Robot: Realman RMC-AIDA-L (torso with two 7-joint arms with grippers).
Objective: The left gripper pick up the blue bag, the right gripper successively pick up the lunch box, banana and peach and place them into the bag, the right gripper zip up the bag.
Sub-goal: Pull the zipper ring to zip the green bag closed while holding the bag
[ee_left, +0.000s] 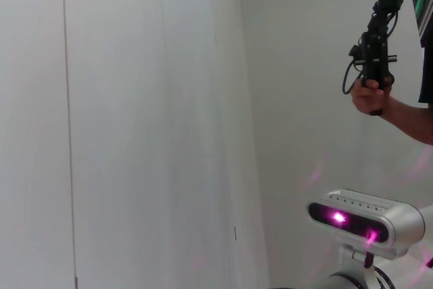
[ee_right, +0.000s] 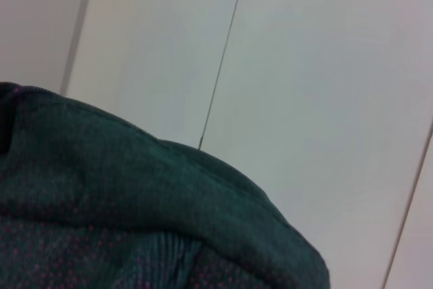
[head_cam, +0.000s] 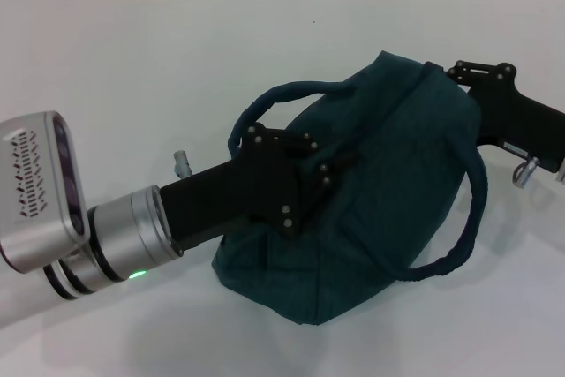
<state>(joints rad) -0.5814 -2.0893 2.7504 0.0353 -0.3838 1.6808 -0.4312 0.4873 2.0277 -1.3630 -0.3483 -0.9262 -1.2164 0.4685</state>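
Head view of the closing stage of the packing task. The blue bag (head_cam: 388,183) stands upright on the white table (head_cam: 132,68), its body bulging and its top seam apparently drawn together; neither the lunch box, the banana nor the peach is visible anywhere, which suggests all three are already inside. The left gripper (head_cam: 305,184) reaches in from the robot's left and presses against the bag's flank near one rope handle (head_cam: 265,103); whether its fingers pinch fabric cannot be told. The right gripper (head_cam: 459,72) sits at the far end of the bag's top seam, its fingertips against the cloth, its grip likewise undeterminable; a metal ring (head_cam: 526,169) hangs just under its body. Judged from this, loading is done and zipping is at or near completion.
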